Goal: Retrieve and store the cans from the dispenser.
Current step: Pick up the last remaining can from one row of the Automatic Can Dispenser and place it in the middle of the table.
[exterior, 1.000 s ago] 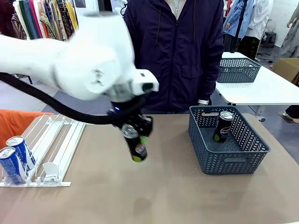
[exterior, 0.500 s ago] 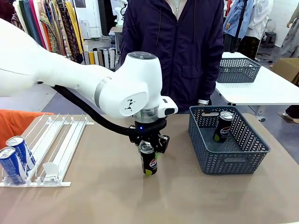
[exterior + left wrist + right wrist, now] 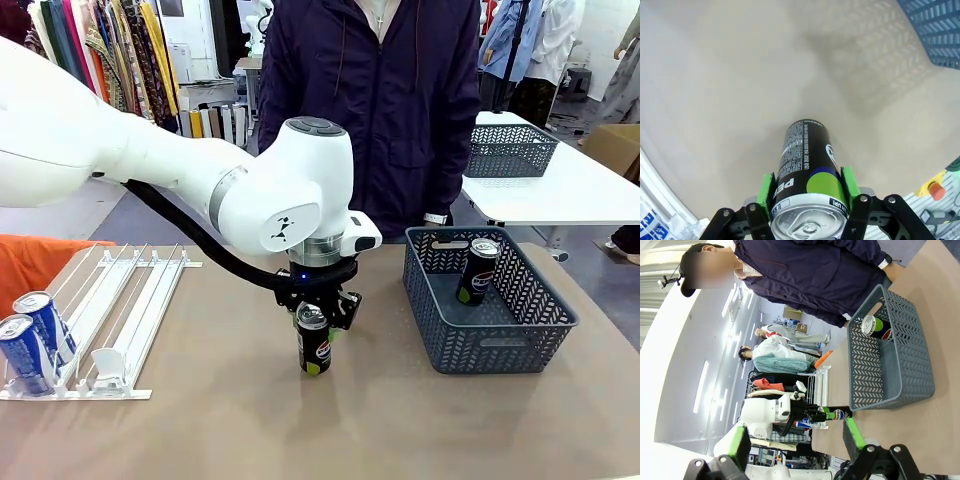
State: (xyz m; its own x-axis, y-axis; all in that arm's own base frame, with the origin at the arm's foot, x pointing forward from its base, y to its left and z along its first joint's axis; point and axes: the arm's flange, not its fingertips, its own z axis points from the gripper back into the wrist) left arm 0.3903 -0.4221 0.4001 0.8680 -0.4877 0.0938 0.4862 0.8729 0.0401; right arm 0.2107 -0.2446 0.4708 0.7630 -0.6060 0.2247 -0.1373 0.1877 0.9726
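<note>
A black Pepsi can (image 3: 315, 346) stands upright on the tan table, between the dispenser and the basket. My left gripper (image 3: 318, 318) comes down over its top, opening around it. In the left wrist view the green pads (image 3: 765, 194) are loosening from both sides of this can (image 3: 805, 160). Two blue cans (image 3: 40, 335) rest at the low end of the white wire dispenser (image 3: 125, 300) at the left. Another black can (image 3: 478, 272) leans inside the dark grey basket (image 3: 500, 345). My right gripper (image 3: 795, 440) is open, holding nothing, and looks towards the basket (image 3: 900, 365) from a distance.
A person in a dark jacket stands at the far edge of the table, behind the basket. A second grey basket (image 3: 510, 150) sits on a white table behind. Bare tabletop lies in front of the can and the basket.
My left arm has carried the black can rightwards and down from mid-air. The can, tilted a second ago, now stands upright on the table.
</note>
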